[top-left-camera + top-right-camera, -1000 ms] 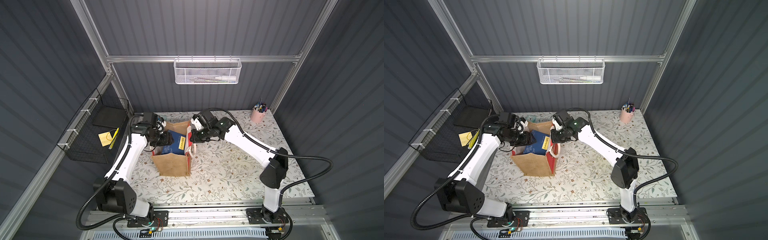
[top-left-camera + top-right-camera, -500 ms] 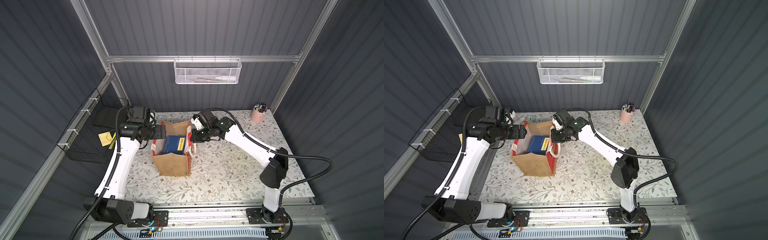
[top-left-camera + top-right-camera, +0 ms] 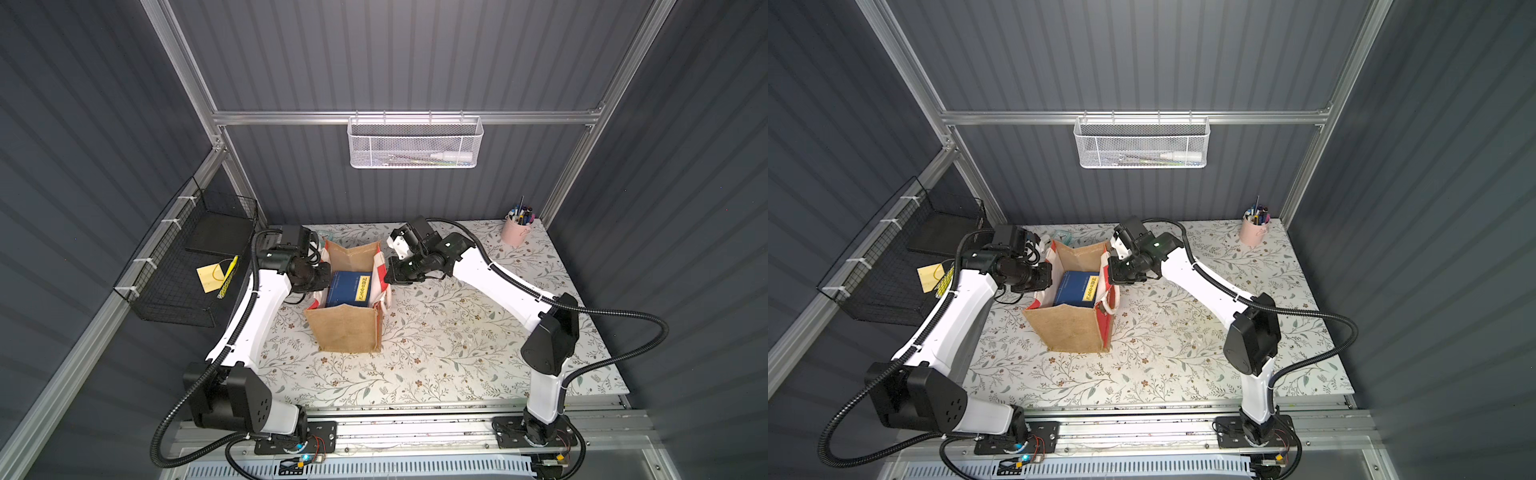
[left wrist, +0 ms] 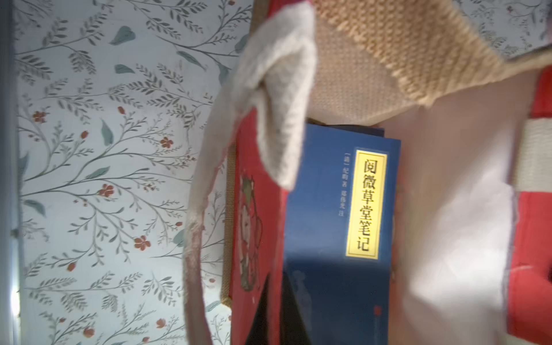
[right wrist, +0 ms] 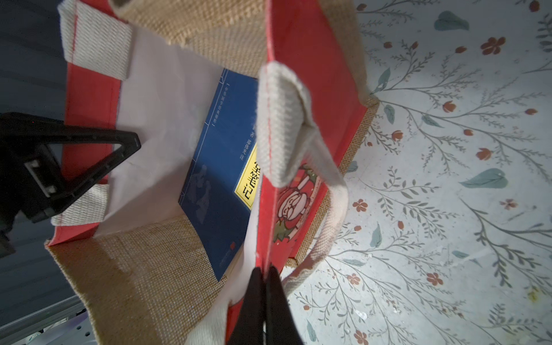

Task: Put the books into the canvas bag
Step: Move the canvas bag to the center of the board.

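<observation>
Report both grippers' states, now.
left gripper: closed on the canvas bag, pinching the rim of one red side panel.
right gripper: closed on the canvas bag, pinching the rim of the opposite red side panel.

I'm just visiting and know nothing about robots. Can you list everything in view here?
canvas bag: one, tan with red-and-white sides, standing open mid-table.
books: one navy, yellow label, lying inside the bag; any beneath cannot be counted.
white mesh basket: one, on the back rail.
black wire basket: one, on the left wall.
sticky note: one, yellow, in the wire basket.
pen cup: one, pink, far right table corner.
table: one, floral, beneath the bag.
left gripper: one, black, jaws shut on bag's side rim.
right gripper: one, black, jaws shut on opposite rim.
</observation>
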Available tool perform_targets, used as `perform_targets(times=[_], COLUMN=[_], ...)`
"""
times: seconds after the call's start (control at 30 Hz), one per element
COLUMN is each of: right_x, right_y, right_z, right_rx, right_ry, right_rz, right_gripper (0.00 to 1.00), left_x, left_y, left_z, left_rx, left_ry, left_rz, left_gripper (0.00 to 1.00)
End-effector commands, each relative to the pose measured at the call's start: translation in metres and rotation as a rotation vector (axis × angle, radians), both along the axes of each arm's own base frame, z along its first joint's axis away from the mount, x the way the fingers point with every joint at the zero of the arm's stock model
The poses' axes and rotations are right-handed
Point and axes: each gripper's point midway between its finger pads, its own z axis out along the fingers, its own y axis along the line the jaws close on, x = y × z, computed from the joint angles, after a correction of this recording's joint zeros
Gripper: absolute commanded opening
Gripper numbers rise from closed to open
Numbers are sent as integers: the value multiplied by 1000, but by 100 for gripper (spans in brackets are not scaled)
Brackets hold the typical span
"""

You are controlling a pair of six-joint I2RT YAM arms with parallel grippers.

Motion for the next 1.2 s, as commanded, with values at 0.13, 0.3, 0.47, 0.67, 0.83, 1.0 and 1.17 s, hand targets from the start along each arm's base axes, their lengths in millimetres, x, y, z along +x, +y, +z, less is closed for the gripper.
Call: perform_targets(times=[0.13, 0.3, 0.47, 0.67, 0.83, 1.0, 1.17], right_x=[21, 29, 41, 53, 56, 50, 42], right_y=[-52, -80, -114, -159, -187, -201, -224], right_z=[42, 61, 69, 67, 65, 72, 75], right_rx=[34, 36, 15, -39, -62, -82, -95], right_ry=[-79, -114, -127, -133, -132, -178, -227], right_rz=[-105, -146, -203, -280, -330, -342, -378], right_gripper=[0, 0, 0, 0, 15, 39, 53], left_x=[10, 15, 33, 44, 51, 51, 52], left_y=[-69, -112, -140, -185, -191, -169, -134], left_z=[57, 76, 83, 76, 72, 77, 89], left_rx=[-244, -349, -431, -453, -414, -270, -157], left_ry=[-132, -161, -195, -187, -198, -255, -312], left_rz=[-90, -154, -160, -228, -238, -235, -206], left_gripper=[0, 0, 0, 0, 12, 43, 64])
